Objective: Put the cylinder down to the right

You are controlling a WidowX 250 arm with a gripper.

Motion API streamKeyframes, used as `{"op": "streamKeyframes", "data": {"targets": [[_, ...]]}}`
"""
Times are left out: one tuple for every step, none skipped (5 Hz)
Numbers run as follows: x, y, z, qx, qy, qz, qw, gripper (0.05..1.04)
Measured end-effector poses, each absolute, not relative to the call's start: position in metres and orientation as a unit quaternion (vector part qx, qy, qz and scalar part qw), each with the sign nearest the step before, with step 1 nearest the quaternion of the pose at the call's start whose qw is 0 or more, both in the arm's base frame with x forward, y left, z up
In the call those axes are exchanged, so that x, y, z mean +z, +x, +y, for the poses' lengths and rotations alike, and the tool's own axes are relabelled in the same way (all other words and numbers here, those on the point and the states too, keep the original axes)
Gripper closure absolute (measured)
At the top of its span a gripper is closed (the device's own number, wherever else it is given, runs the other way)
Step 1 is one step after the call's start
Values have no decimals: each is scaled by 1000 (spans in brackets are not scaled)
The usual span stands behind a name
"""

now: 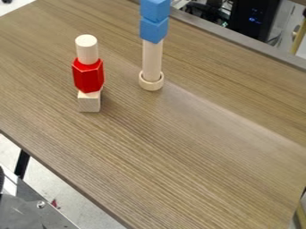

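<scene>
Two pale cylinders stand upright on the wooden table (203, 147), and I cannot tell which of them is the task's one. The short cylinder (87, 50) is on top of a red six-sided block (88, 77), which rests on a pale wooden block (90, 102). This stack is in the left part of the table, between its far and near long edges. To the right of it, apart and closer to the far edge, the tall cylinder (152, 60) has its lower end inside a pale ring (151, 86). It carries a blue cube (154, 30), and a second blue cube (155, 9) sits on this one, a little turned. About the state of the jaws, I cannot tell.
</scene>
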State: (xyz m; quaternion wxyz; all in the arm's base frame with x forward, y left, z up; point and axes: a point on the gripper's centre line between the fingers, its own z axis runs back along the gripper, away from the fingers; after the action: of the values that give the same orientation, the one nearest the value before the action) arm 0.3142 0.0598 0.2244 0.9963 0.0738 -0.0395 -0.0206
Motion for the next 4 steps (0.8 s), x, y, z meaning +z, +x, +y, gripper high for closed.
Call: {"op": "streamKeyframes", "data": {"targets": [[216, 314, 60, -20, 71, -25, 997, 83], [197, 297, 67, -4, 67, -3, 998, 83], [184, 280, 78, 32, 46, -5, 998, 83], [165, 262, 88, 66, 38, 7, 997, 83]]}}
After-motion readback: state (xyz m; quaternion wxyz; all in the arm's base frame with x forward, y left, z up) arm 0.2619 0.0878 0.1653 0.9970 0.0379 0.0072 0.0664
